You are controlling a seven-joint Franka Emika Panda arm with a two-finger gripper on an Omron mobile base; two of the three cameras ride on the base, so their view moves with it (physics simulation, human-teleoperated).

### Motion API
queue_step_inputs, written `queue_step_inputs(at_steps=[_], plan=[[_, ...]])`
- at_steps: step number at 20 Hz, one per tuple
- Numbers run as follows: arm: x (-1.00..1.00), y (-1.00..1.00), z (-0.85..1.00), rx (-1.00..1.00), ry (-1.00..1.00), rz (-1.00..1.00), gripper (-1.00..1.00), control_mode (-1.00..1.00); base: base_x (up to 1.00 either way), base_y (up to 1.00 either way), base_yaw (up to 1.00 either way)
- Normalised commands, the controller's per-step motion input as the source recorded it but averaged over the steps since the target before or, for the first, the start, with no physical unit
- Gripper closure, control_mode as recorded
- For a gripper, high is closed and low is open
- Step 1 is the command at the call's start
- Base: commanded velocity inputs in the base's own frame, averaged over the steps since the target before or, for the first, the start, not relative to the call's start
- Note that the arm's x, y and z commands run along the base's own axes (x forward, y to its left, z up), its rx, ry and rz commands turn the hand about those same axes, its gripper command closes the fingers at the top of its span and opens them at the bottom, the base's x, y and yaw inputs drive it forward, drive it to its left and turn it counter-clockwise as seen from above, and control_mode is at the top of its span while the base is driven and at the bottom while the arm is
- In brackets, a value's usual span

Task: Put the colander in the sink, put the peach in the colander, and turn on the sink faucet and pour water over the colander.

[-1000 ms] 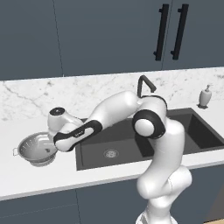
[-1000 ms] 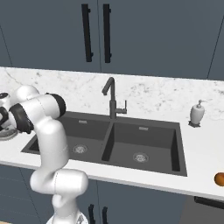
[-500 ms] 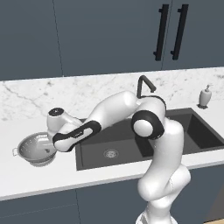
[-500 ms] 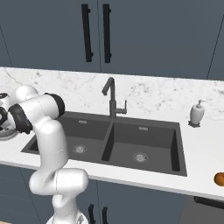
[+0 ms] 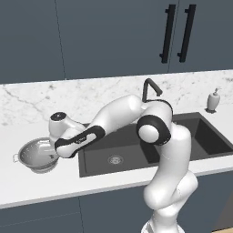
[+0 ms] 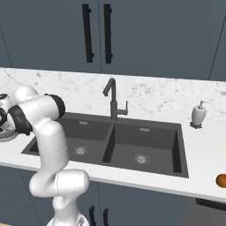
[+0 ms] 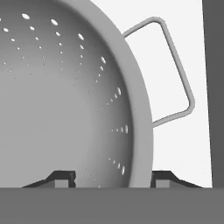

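White marble counter (image 5: 27, 182) carries my round silver-grey perforated metal colander (image 5: 38, 154); my hand (image 7: 111, 179) straddles its rim by a handle, whether pinching I cannot tell.

The round silver-grey perforated metal colander (image 5: 37, 154) sits upright on the white counter (image 5: 41, 184), left of the dark grey double-basin sink (image 6: 128, 143). The small orange-red peach (image 6: 221, 180) lies far right.

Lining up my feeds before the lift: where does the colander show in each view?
Left base view: colander far left on the counter, beside the sink.
Right base view: just a sliver at the left edge, behind the arm.
Hand view: bowl and one side handle close up, rim between the fingertips.
Shared landmark: the sink's left edge.
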Motion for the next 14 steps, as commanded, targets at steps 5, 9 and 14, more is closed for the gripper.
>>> queue_step_inputs(at_steps=[5, 9, 14], plan=[[0.0, 0.0, 0.0, 0.0, 0.0, 0.0, 1.0, -1.0, 0.0, 0.0, 0.0], [0.0, 0.0, 0.0, 0.0, 0.0, 0.0, 1.0, -1.0, 0.0, 0.0, 0.0], [0.0, 0.0, 0.0, 0.0, 0.0, 0.0, 1.0, -1.0, 0.0, 0.0, 0.0]])
